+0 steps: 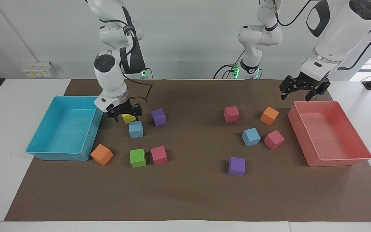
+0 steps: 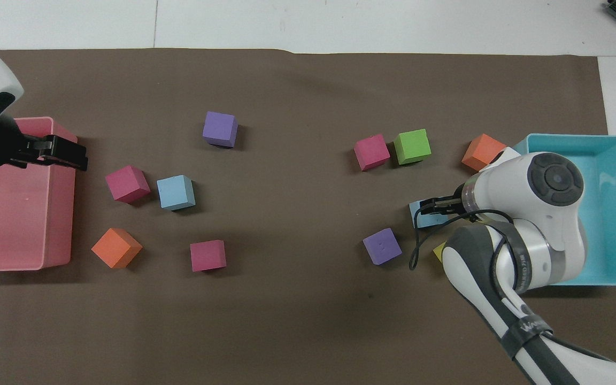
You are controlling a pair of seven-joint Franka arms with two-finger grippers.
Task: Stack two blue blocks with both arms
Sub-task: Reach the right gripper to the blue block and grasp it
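One blue block (image 1: 136,129) (image 2: 418,212) lies toward the right arm's end, beside a yellow cube (image 1: 128,118). The other blue block (image 1: 251,136) (image 2: 176,192) lies toward the left arm's end, next to a pink cube (image 1: 273,139). My right gripper (image 1: 127,116) (image 2: 432,206) hangs low and open over the yellow cube and the first blue block's edge, with nothing in it. In the overhead view the right arm hides most of that block. My left gripper (image 1: 304,91) (image 2: 67,154) waits open over the pink tray's (image 1: 337,162) edge.
A turquoise tray (image 1: 40,154) stands at the right arm's end. Around the first blue block lie a purple cube (image 1: 158,117), a green cube (image 1: 137,158), a pink cube (image 1: 158,155) and an orange cube (image 1: 101,154). Pink, orange and purple cubes surround the other.
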